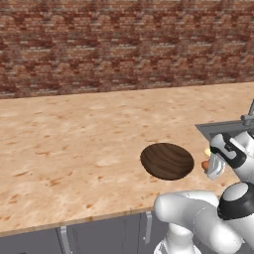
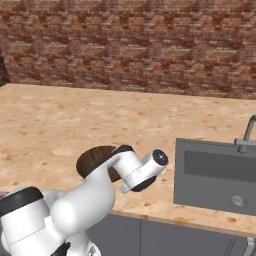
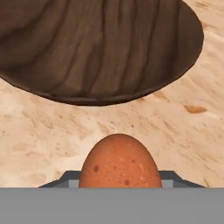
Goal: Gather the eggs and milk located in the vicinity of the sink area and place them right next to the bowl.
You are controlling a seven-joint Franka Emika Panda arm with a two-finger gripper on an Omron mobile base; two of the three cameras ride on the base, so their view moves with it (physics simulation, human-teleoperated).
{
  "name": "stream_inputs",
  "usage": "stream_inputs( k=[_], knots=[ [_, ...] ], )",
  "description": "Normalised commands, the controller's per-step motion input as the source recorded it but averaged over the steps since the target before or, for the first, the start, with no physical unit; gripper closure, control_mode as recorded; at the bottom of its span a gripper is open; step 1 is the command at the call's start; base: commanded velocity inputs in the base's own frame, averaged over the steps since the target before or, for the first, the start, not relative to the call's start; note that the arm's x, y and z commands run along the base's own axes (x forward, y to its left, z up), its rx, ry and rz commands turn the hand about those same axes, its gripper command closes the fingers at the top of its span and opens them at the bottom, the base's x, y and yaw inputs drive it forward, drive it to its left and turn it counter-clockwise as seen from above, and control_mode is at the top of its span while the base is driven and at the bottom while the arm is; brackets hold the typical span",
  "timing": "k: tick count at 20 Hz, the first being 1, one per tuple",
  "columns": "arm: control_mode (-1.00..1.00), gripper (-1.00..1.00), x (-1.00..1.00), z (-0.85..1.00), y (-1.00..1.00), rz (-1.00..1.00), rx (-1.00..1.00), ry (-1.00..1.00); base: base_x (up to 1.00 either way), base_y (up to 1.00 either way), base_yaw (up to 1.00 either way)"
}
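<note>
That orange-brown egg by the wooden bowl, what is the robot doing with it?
The white robot arm's hand has the speckled orange-brown egg sitting between its fingers, just beside the round, dark brown wood-grain bowl on the pale stone counter. A pale yellowish egg peeks out behind the hand. The dark grey sunken sink lies off to the right.

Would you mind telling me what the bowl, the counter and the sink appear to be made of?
The bowl looks like dark brown wood with a matte finish: curved grain streaks run across it. The counter looks like polished pale stone or laminate, judging by its orange-beige speckling; which is unclear. The sink seems to be dull grey metal, uniformly coloured, with a round drain and a thin grey tap.
</note>
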Motion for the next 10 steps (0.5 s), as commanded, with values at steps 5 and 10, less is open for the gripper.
stream_inputs(
  k=[5, 10],
  knots=[
    [-1.0, 1.0, 0.0, -0.17, 0.0, 0.0, 0.04, 0.1, 0.0, 0.0, 0.0],
    [-1.0, 1.0, 0.0, -0.03, 0.09, 0.0, 0.01, 0.1, 0.0, 0.0, 0.0]
  ],
)
